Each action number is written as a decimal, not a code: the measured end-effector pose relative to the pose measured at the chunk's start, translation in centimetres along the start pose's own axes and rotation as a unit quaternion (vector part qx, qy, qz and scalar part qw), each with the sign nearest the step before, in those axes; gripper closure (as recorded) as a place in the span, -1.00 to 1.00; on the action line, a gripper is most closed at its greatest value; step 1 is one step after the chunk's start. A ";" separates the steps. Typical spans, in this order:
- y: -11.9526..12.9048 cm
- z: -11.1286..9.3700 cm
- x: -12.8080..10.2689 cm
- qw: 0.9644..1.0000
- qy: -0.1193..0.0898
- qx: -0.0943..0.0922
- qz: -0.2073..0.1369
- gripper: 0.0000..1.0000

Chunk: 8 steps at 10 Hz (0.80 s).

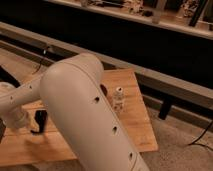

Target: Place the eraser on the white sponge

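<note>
Wooden table (136, 125) w/ a small white patterned bottle (118, 97) standing upright near its back-right part, close beside a dark red round object. Behind the table runs a long grey ledge (165, 80) in front of a dark wall. A black cable (43, 56) hangs over the ledge at left, and another cable (201, 137) lies on the floor at right.

The big white arm link (85, 120) fills the fg and blocks most of the table's centre and left. A slimmer link (20, 99) runs from it toward the left edge and bends down at the wrist.

The eraser (40, 121) sits on the table's left part, just beside the wrist and partly covered by the arm. The gripper (2, 131) is at the far left edge, low over the table and left of the eraser, blurred but in view. It's part open; can't tell if it's holding anything.
</note>
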<state>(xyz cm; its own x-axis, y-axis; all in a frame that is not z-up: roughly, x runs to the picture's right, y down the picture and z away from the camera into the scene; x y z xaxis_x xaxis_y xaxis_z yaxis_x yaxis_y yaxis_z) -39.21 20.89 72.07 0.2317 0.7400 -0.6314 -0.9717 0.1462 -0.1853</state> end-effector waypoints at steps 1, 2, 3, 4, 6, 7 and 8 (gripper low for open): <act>-0.3 0.1 -0.3 1.000 0.000 0.008 0.001 -0.30; -0.4 0.1 -0.8 1.000 -0.004 0.018 -0.004 -0.30; -0.4 -0.1 -1.2 1.000 -0.007 0.024 -0.009 -0.30; -0.4 -0.2 -1.7 0.999 -0.012 0.033 -0.015 -0.30; -0.6 -0.3 -2.3 0.999 -0.017 0.045 -0.020 -0.30; -1.2 -0.1 -2.5 0.998 -0.016 0.051 -0.017 -0.30; -1.8 0.0 -2.6 0.998 -0.016 0.053 -0.014 -0.30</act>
<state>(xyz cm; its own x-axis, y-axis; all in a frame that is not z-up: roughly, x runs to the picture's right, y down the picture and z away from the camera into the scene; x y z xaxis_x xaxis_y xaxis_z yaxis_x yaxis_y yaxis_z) -38.07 18.70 74.05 0.2587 0.7552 -0.6023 -0.9647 0.2340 -0.1210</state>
